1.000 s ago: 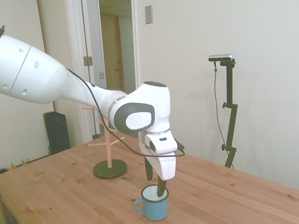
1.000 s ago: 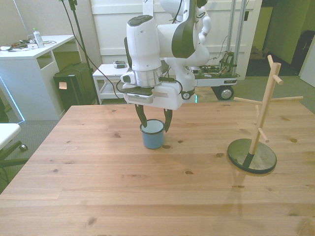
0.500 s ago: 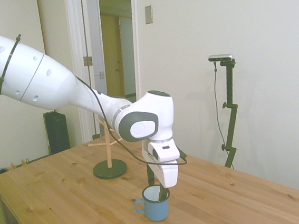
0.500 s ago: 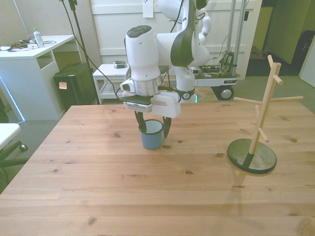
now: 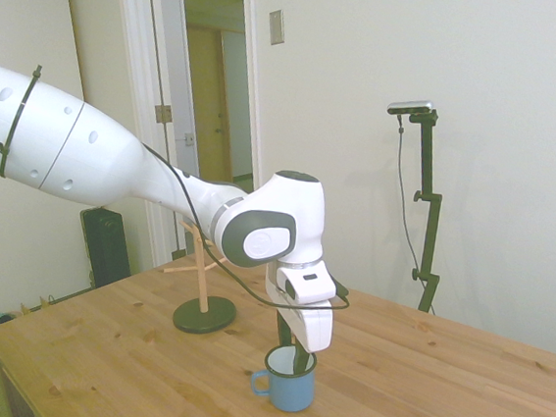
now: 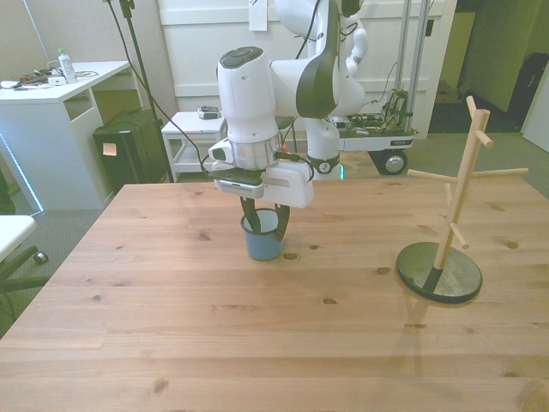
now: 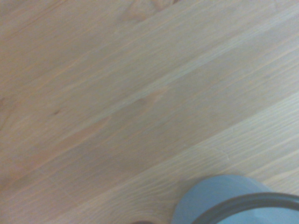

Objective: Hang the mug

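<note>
Illumination is even, diffuse indoor light in all three views; no hard glare is present. The side view is soft and slightly washed out against the pale wall. The front view is sharper, with a faint shadow on the wooden table (image 6: pixel 257 326) directly beneath the gripper (image 6: pixel 262 225). The wrist view is out of focus: wood grain is smeared, and the small light-blue enamel mug (image 7: pixel 224 196) shows blurred edges.

Bare table (image 6: pixel 257 326) between mug (image 6: pixel 262 243) and wooden rack (image 6: pixel 453 210)
</note>
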Robot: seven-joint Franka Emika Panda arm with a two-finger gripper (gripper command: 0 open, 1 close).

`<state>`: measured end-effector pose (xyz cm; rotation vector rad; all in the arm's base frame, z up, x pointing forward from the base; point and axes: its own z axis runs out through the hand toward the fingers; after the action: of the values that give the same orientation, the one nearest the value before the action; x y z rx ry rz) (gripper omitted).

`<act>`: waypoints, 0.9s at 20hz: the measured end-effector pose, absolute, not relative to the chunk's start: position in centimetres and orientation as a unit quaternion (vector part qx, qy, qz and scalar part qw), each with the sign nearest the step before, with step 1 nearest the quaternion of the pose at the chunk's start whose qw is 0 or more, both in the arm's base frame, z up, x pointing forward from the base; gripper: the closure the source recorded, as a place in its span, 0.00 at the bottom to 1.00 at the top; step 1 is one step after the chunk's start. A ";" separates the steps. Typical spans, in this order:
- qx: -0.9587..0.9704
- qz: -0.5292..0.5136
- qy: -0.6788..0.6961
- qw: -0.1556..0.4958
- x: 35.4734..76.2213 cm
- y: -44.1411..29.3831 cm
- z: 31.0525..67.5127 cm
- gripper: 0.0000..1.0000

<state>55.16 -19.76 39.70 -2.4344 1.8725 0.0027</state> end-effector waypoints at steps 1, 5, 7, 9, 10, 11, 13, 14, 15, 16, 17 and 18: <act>-0.792 0.001 0.609 0.035 55.2 -19.8 39.6 1.00; -0.792 0.002 0.609 0.035 55.3 -19.8 39.4 1.00; -0.792 0.002 0.610 0.036 55.3 -19.8 39.3 1.00; -0.792 0.001 0.609 0.037 55.4 -19.8 39.4 1.00; -0.792 0.001 0.609 0.037 55.4 -19.8 39.4 1.00; -0.792 0.001 0.609 0.037 55.4 -19.8 39.5 1.00; -0.793 0.000 0.608 0.037 55.4 -19.8 39.5 1.00; -0.793 -0.001 0.608 0.038 55.5 -19.8 39.6 1.00; -0.793 -0.001 0.607 0.038 55.5 -19.8 39.6 1.00; -0.794 -0.001 0.607 0.038 55.5 -19.9 39.6 1.00; -0.794 -0.001 0.607 0.038 55.5 -19.9 39.6 1.00; -0.794 -0.001 0.607 0.038 55.5 -19.9 39.6 1.00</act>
<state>55.47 -19.88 39.64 -2.4356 1.8611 -0.0035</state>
